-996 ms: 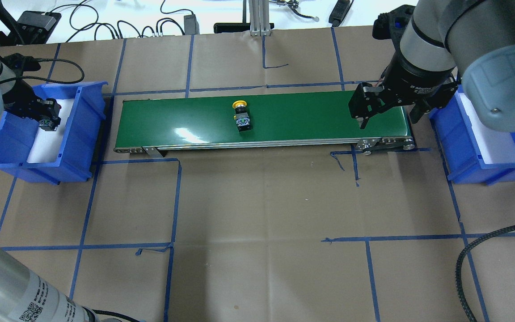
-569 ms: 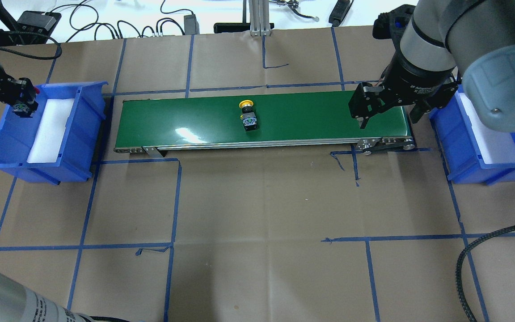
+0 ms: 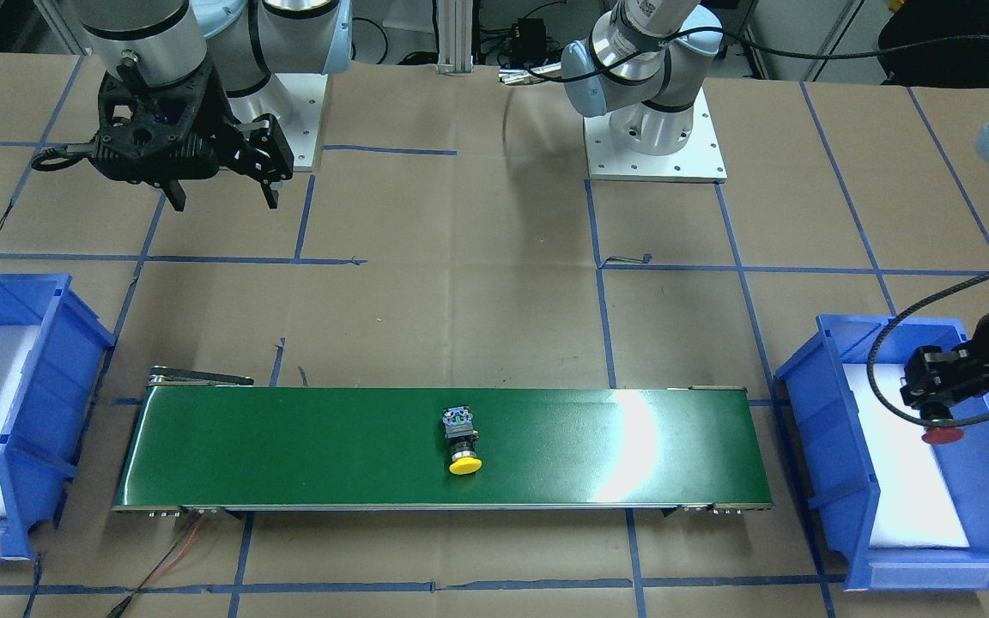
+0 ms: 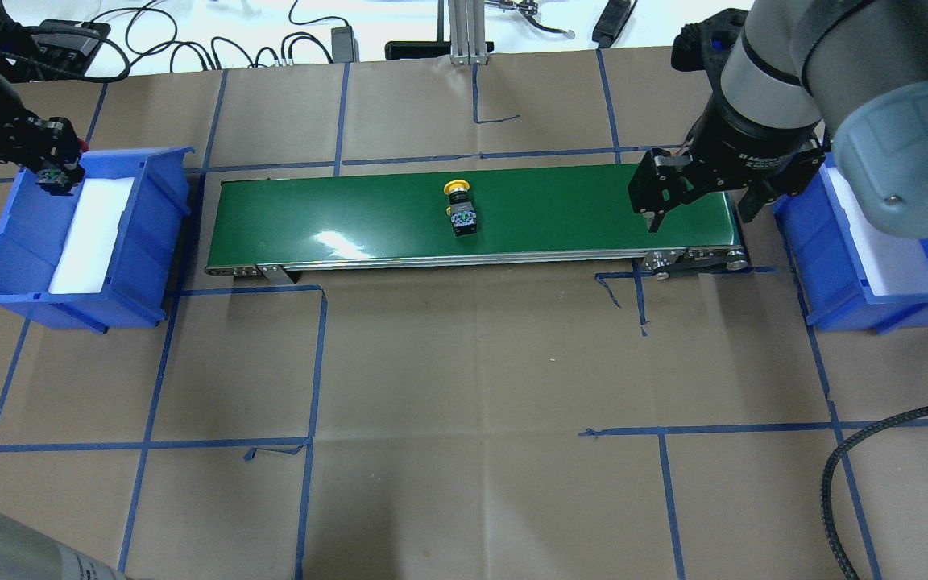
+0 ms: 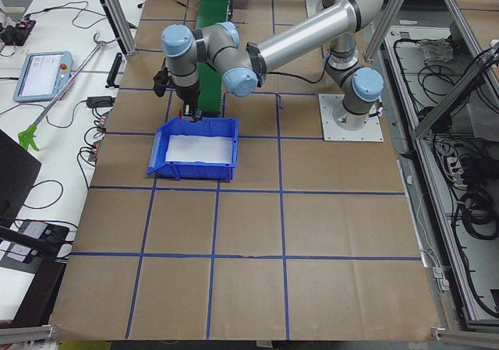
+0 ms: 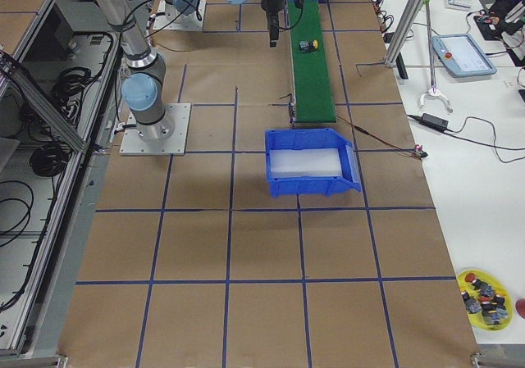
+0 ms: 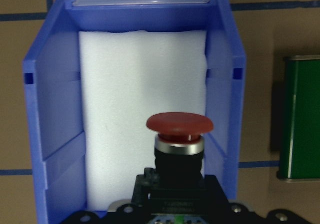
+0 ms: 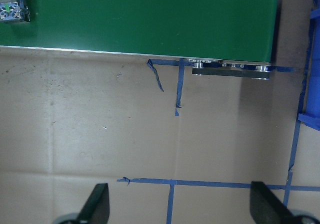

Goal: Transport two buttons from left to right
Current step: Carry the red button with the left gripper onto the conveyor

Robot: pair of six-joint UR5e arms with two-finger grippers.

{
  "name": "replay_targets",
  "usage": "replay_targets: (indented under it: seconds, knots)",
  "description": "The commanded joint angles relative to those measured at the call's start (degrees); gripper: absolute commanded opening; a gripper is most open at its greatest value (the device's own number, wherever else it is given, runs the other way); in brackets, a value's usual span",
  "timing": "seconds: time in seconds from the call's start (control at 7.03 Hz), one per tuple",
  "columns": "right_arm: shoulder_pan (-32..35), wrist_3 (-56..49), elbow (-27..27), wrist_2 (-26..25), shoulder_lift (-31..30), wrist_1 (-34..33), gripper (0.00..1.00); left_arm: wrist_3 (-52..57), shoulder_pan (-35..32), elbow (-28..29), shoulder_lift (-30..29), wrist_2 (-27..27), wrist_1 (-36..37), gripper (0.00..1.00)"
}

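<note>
- Red button [image 7: 179, 134]: domed red cap, silver ring, black collar. It is clamped in the left gripper [image 4: 53, 171] above the left bin [image 4: 150, 242] and its white foam [image 7: 135, 84].
- Yellow button [image 4: 461, 211]: lies on its side mid-belt [image 4: 335, 201], yellow cap toward the far edge, grey block with a green spot toward the robot.
- Right gripper [image 4: 702, 216]: fingers apart, over bare table on the robot's side of the belt.
- White print on the right wrist [image 4: 756, 158] is too small to read.

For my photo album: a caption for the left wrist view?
Left gripper holds the red button over the blue bin's white foam.
</note>
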Motion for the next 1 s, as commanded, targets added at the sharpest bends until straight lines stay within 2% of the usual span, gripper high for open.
replay_targets:
  seconds: [0.0, 0.14, 0.43, 0.71, 0.85]
  knots:
    - [0.0, 0.01, 0.0, 0.0, 0.01, -0.07, 1.0, -8.8, -8.54, -1.46, 2.03, 0.1, -0.24, 0.03]
    - [0.0, 0.01, 0.0, 0.0, 0.01, -0.07, 1.0, -15.11, -13.11, -2.94, 2.48, -0.42, -0.07, 0.03]
    - [0.0, 0.01, 0.0, 0.0, 0.01, -0.16, 1.0, -24.45, -18.06, -4.1, 0.74, -0.34, 0.9, 0.03]
    - [0.0, 0.01, 0.0, 0.0, 0.01, -0.24, 1.0, -26.51, -19.48, -5.41, -1.2, -0.51, 2.2, 0.03]
    - [0.0, 0.01, 0.0, 0.0, 0.01, -0.24, 1.0, -26.42, -19.49, -7.77, -2.26, -0.43, 7.52, 0.03]
